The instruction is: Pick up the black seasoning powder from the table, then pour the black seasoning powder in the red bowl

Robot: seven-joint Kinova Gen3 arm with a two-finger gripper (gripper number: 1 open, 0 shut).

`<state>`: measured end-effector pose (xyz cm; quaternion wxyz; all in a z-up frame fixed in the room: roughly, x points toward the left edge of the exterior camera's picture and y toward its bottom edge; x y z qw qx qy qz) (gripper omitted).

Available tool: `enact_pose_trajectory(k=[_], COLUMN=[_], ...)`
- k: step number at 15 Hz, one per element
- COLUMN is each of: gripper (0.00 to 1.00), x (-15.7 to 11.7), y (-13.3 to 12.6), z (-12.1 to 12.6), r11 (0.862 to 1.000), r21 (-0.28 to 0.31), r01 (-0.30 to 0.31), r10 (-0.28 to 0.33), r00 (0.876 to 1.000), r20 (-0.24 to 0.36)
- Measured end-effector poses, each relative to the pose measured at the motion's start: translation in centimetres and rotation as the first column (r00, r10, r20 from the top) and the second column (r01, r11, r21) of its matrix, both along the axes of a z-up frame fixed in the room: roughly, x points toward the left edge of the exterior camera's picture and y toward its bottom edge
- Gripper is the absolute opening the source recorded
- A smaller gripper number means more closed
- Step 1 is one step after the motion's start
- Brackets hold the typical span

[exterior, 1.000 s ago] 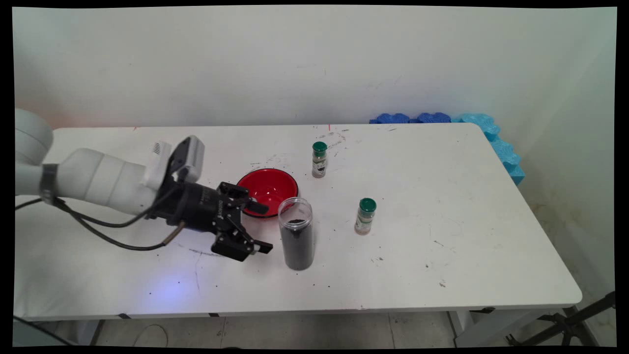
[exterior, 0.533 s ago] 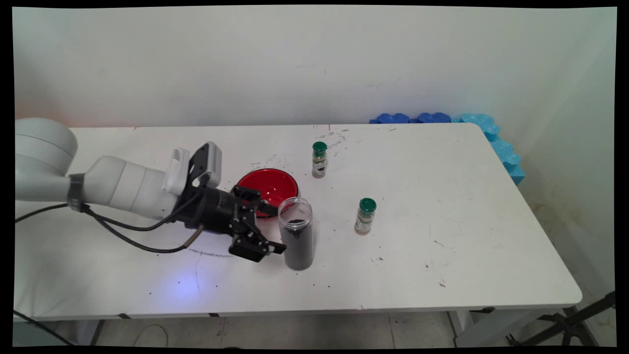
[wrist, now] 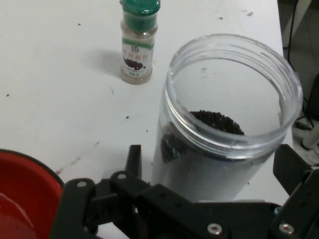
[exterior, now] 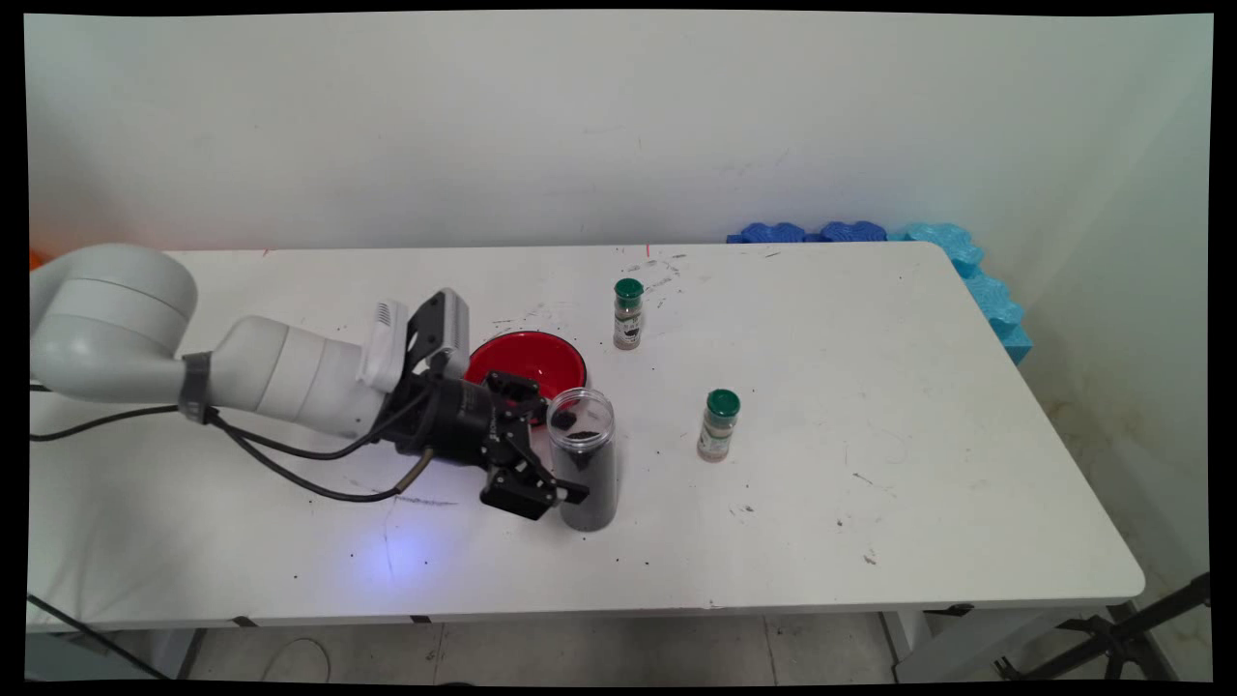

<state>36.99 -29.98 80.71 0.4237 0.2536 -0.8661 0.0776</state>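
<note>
The arm reaches in low over the table from the left, cables trailing under it. At its end the gripper slants downward, spread wide, one finger on each side of the jar. In the hand view the fingers flank the jar with a gap on both sides, so nothing is held; whether either pad touches the wall I cannot tell.

Just behind the gripper's far finger sits the red bowl, close to the jar; the hand view shows its rim at the lower left. The jar is clear, open-topped, upright and about two-thirds full of dark grains.

Beyond the jar, away from the gripper, stand two green-capped shakers: one farther back, past the bowl, one straight ahead, which also shows in the hand view.

Risks, as I judge them: the jar is tall and lidless, so an uneven squeeze or a push from one finger first could tip it and spill grains. The far finger has little room beside the bowl and could knock it. A grip low on the smooth wall may let the jar lean once lifted.
</note>
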Motion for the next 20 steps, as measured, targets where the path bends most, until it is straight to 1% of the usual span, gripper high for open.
enact_pose_trajectory(k=[8, 9, 15, 20], gripper=[1.00, 0.00, 0.00, 0.00], x=[-0.9, -1.0, -0.7, 0.2], y=[-0.6, -0.7, -0.5, -0.3], z=[-0.5, -0.5, 0.0, 2.2], r11=[1.000, 1.000, 1.000, 1.000], r21=[0.002, 0.001, 0.009, 0.013], r01=[-0.012, -0.012, -0.020, -0.011], r10=[0.012, 0.012, 0.020, 0.011], r00=[1.000, 1.000, 1.000, 1.000], r20=[-0.007, -0.008, -0.013, -0.018])
